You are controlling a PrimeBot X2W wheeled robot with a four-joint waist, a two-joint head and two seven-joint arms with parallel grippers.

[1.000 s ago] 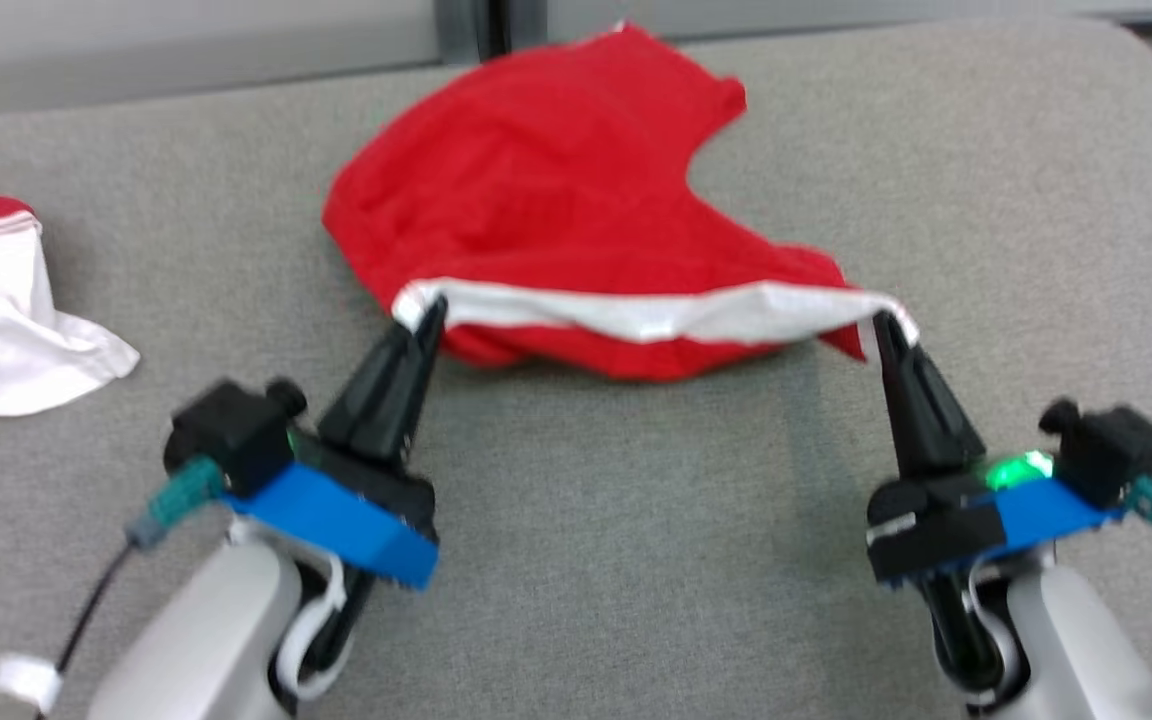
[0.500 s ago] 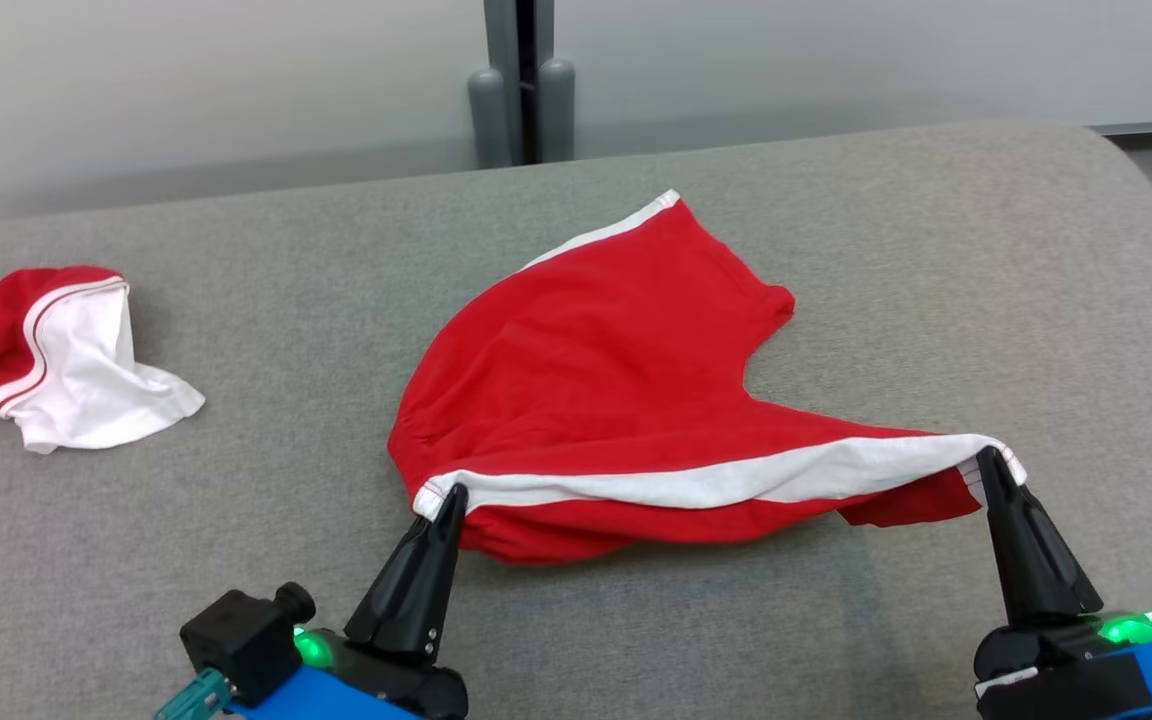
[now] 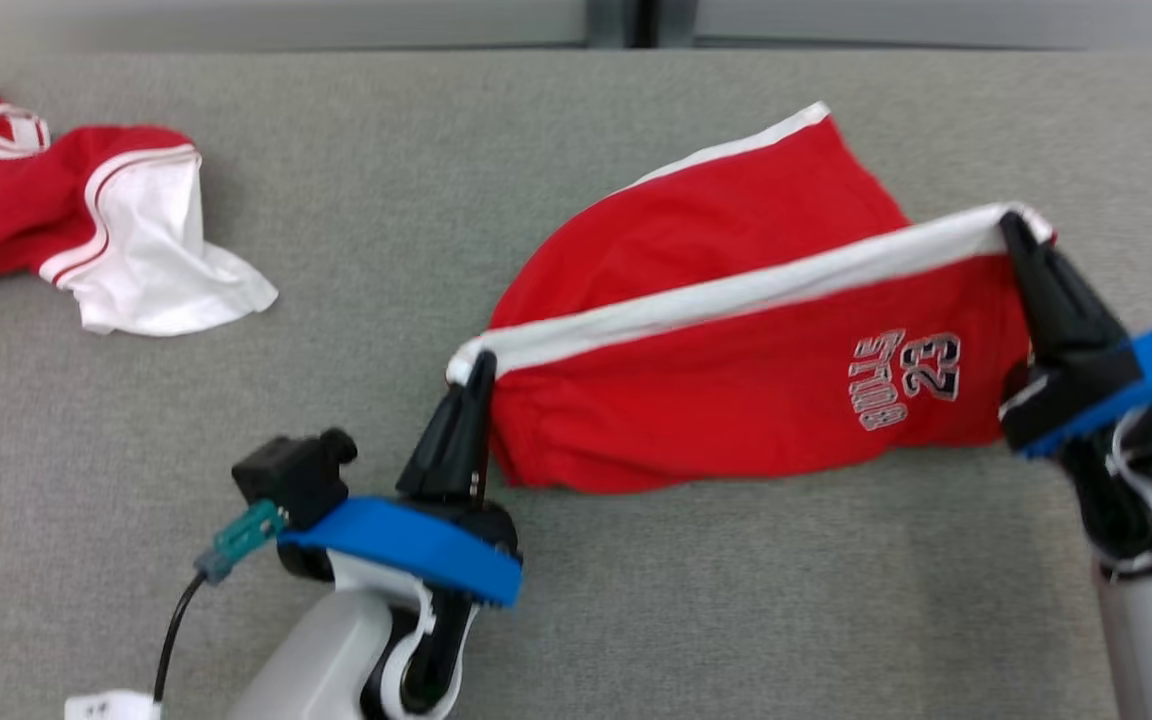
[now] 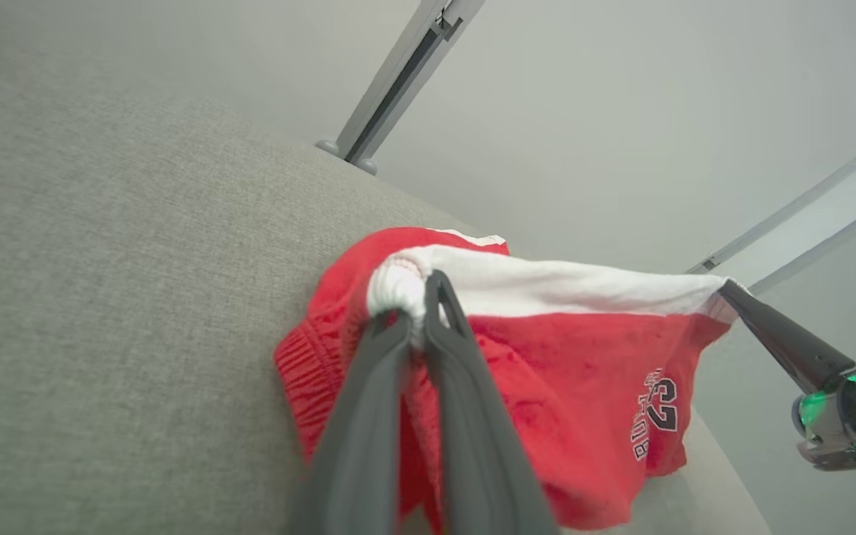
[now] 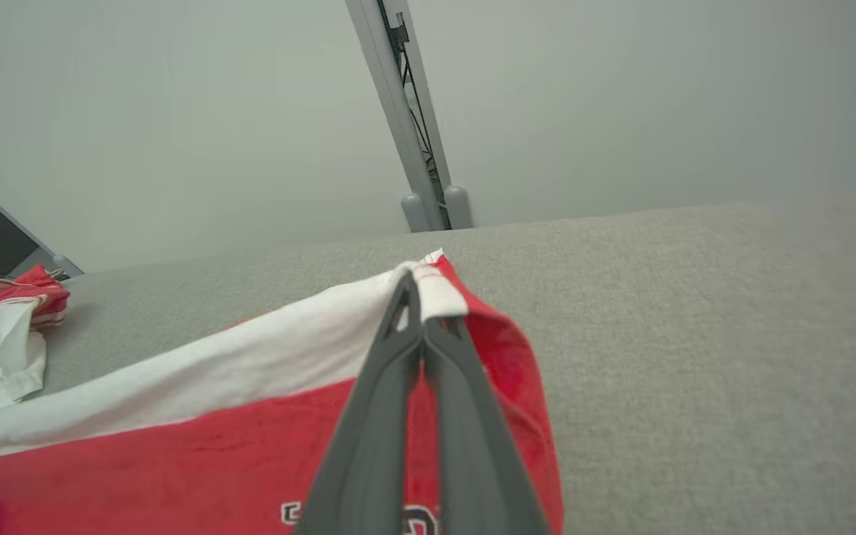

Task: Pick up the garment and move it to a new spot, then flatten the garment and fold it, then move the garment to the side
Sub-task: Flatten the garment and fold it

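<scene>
Across the whole frame, grey surface (image 3: 636, 620): bears both garments.
Red shorts (image 3: 736, 400): centre right, white band stretched taut between the grippers, partly resting on the surface.
Red-and-white shirt (image 3: 116, 230): upper left, crumpled, well apart.
Left gripper (image 3: 481, 368): clenched on the band's left end.
Right gripper (image 3: 1016, 225): clenched on its right end.

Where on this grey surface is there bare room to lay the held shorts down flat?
Bare grey surface lies on the robot's side of the red shorts, between left gripper and right gripper, and between those shorts and the red-and-white garment. Crowded: the far left corner.
</scene>
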